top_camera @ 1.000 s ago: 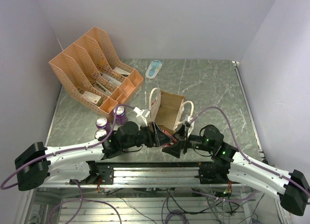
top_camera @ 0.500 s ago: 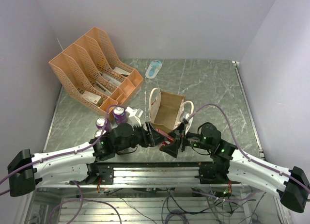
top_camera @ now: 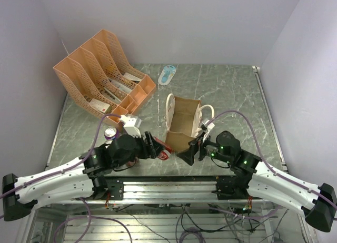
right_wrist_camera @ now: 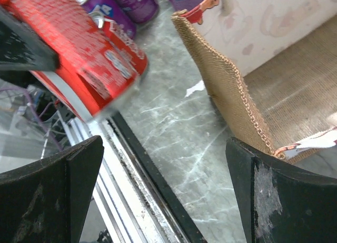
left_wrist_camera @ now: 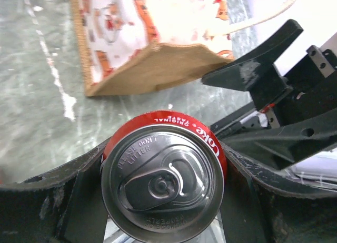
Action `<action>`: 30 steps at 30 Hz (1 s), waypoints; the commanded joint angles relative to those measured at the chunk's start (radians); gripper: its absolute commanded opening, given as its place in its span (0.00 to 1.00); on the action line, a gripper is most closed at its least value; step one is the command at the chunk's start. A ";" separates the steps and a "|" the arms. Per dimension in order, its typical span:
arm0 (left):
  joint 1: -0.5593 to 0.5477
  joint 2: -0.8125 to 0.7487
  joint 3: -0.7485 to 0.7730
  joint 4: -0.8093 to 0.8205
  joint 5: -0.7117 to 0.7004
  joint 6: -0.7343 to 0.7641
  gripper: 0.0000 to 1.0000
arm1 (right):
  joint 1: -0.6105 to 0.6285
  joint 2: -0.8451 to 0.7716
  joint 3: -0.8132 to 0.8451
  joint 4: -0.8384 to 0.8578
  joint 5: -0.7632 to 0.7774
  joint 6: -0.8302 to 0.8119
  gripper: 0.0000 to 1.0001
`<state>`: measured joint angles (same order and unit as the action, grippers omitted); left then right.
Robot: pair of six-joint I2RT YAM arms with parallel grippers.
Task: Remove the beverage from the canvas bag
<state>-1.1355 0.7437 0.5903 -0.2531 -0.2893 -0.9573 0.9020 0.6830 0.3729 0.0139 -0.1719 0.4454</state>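
The canvas bag (top_camera: 182, 120) stands open in the middle of the table, tan with cream loop handles. My left gripper (top_camera: 159, 150) is shut on a red Coke can (top_camera: 164, 151), held outside the bag just left of its near corner. In the left wrist view the can's silver top (left_wrist_camera: 163, 182) fills the space between my fingers, with the bag's printed side (left_wrist_camera: 126, 38) beyond it. My right gripper (top_camera: 191, 150) is open and empty at the bag's near edge. Its wrist view shows the can (right_wrist_camera: 84, 51) at upper left and the bag's wall (right_wrist_camera: 226, 95) at right.
An orange plastic file rack (top_camera: 100, 77) stands at the back left. Purple cans (top_camera: 110, 132) stand behind my left arm and also show in the right wrist view (right_wrist_camera: 134, 3). A small blue-and-white item (top_camera: 167, 73) lies at the back. The table's metal front rail (top_camera: 168, 182) runs close below both grippers.
My left gripper has drawn back to the left, bringing the red can out of the bag. The right gripper stays at the bag's near edge.
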 commanded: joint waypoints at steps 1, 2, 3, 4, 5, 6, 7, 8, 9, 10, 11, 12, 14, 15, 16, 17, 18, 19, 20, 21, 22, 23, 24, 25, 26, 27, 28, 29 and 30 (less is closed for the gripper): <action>-0.006 -0.118 0.084 -0.143 -0.154 0.027 0.07 | -0.005 -0.019 0.025 -0.123 0.143 0.007 1.00; -0.006 -0.144 0.094 -0.179 -0.177 0.028 0.07 | -0.006 -0.026 0.021 -0.127 0.158 0.010 1.00; -0.006 -0.168 0.104 -0.221 -0.199 0.029 0.07 | -0.005 -0.032 0.017 -0.125 0.165 0.013 1.00; -0.006 -0.190 0.116 -0.261 -0.224 0.028 0.07 | -0.005 -0.040 0.013 -0.121 0.168 0.014 1.00; -0.006 -0.213 0.126 -0.299 -0.249 0.028 0.07 | -0.005 -0.044 0.011 -0.118 0.170 0.016 1.00; -0.007 -0.232 0.136 -0.336 -0.272 0.027 0.07 | -0.005 -0.046 0.009 -0.117 0.172 0.016 1.00; -0.006 -0.250 0.140 -0.363 -0.293 0.024 0.07 | -0.005 -0.049 0.008 -0.117 0.175 0.016 1.00; -0.006 -0.266 0.142 -0.385 -0.307 0.023 0.07 | -0.005 -0.051 0.009 -0.119 0.178 0.014 1.00; -0.006 -0.278 0.141 -0.402 -0.318 0.024 0.07 | -0.005 -0.052 0.011 -0.122 0.174 0.013 1.00; -0.006 -0.285 0.138 -0.404 -0.326 0.029 0.07 | -0.005 -0.053 0.013 -0.122 0.164 0.012 1.00; -0.006 -0.288 0.135 -0.400 -0.326 0.039 0.07 | -0.005 -0.054 0.012 -0.118 0.146 0.007 1.00; -0.006 -0.286 0.133 -0.397 -0.324 0.049 0.07 | -0.006 -0.058 0.010 -0.112 0.128 0.003 1.00; -0.006 -0.264 0.133 -0.385 -0.326 0.072 0.07 | -0.005 -0.074 0.000 -0.092 0.092 -0.005 1.00; -0.006 -0.244 0.136 -0.380 -0.330 0.087 0.07 | -0.005 -0.082 -0.006 -0.084 0.080 -0.007 1.00; -0.007 -0.219 0.143 -0.377 -0.335 0.104 0.07 | -0.005 -0.089 -0.010 -0.080 0.073 -0.009 1.00; -0.006 -0.188 0.152 -0.371 -0.344 0.118 0.07 | -0.005 -0.094 -0.012 -0.079 0.069 -0.013 1.00; -0.006 -0.154 0.161 -0.361 -0.351 0.138 0.07 | -0.005 -0.100 -0.011 -0.078 0.069 -0.015 1.00; -0.006 -0.121 0.172 -0.348 -0.357 0.159 0.07 | -0.005 -0.102 -0.011 -0.079 0.067 -0.017 1.00; -0.006 -0.084 0.185 -0.334 -0.365 0.178 0.07 | -0.005 -0.105 -0.011 -0.078 0.068 -0.017 1.00; -0.006 -0.046 0.200 -0.321 -0.371 0.197 0.07 | -0.005 -0.105 -0.013 -0.077 0.066 -0.019 1.00; -0.006 0.003 0.212 -0.301 -0.375 0.218 0.07 | -0.005 -0.103 -0.014 -0.076 0.063 -0.018 1.00; -0.006 0.041 0.224 -0.280 -0.380 0.240 0.07 | -0.005 -0.101 -0.015 -0.072 0.059 -0.018 1.00; -0.006 0.080 0.231 -0.254 -0.382 0.263 0.07 | -0.006 -0.099 -0.017 -0.069 0.056 -0.017 1.00; -0.006 0.115 0.237 -0.228 -0.384 0.284 0.07 | -0.006 -0.096 -0.018 -0.066 0.053 -0.018 1.00; -0.006 0.149 0.241 -0.200 -0.389 0.303 0.07 | -0.005 -0.093 -0.020 -0.063 0.054 -0.019 1.00; -0.007 0.181 0.241 -0.173 -0.398 0.320 0.07 | -0.005 -0.090 -0.022 -0.061 0.055 -0.018 1.00; -0.006 0.214 0.240 -0.141 -0.412 0.335 0.07 | -0.005 -0.087 -0.022 -0.060 0.058 -0.017 1.00; -0.006 0.244 0.241 -0.122 -0.429 0.342 0.07 | -0.005 -0.084 -0.021 -0.059 0.058 -0.018 1.00; -0.007 0.271 0.242 -0.106 -0.458 0.344 0.07 | -0.005 -0.083 -0.020 -0.058 0.057 -0.018 1.00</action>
<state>-1.1362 0.9470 0.7792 -0.5537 -0.6334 -0.6876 0.8986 0.5968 0.3641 -0.0723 -0.1059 0.4435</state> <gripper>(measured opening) 0.758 0.999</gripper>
